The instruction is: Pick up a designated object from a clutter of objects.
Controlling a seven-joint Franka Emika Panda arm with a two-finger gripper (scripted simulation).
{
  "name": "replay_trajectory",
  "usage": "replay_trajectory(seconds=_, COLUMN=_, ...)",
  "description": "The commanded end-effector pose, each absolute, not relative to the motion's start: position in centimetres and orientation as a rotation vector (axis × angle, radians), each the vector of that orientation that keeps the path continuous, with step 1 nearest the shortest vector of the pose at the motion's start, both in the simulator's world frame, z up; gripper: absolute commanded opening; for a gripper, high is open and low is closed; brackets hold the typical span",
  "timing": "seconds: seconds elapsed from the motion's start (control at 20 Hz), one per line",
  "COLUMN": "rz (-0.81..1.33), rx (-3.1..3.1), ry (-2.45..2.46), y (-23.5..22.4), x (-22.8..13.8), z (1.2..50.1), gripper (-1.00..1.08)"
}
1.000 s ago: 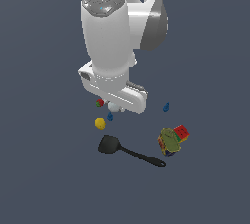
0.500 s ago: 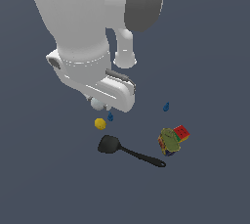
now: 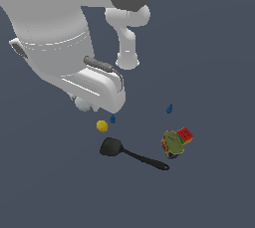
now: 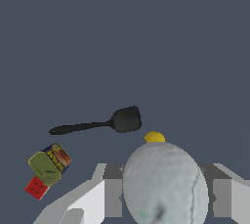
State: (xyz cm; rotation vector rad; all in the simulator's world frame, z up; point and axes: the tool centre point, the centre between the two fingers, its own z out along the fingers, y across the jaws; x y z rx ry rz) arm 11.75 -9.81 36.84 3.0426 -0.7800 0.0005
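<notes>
A pale-grey ball [image 4: 163,184] fills the space between my gripper's [image 4: 167,193] two fingers [image 4: 113,192] in the wrist view, held well above the floor. In the exterior view the ball [image 3: 82,104] peeks out under the white hand, where my gripper [image 3: 85,103] is shut on it. The yellow ball [image 3: 102,125] lies on the floor below; it also shows in the wrist view [image 4: 155,137]. Two blue teardrops [image 3: 113,118] [image 3: 170,108] lie nearby. The red strawberry is hidden.
A black spatula [image 3: 130,153] [image 4: 97,124] lies beside the yellow ball. A green-yellow lump [image 3: 173,143] [image 4: 45,168] rests against a colourful cube [image 3: 185,134] [image 4: 36,187] at the exterior view's right. The arm's body [image 3: 55,38] blocks the exterior view's upper left.
The arm has risen towards the exterior camera and looks much larger. The pale-grey ball has come up with the gripper. The items on the floor have not moved.
</notes>
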Motion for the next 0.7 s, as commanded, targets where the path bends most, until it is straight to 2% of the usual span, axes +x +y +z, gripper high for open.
replay_trajectory(seconds=0.0, rz=0.000, rx=3.043, ry=-0.779, y=-10.2, x=12.2, z=37.6, gripper=-1.00)
replay_trajectory(seconds=0.65, rz=0.000, rx=3.043, ry=-0.780, y=-11.0, x=13.1, z=38.9, gripper=-1.00)
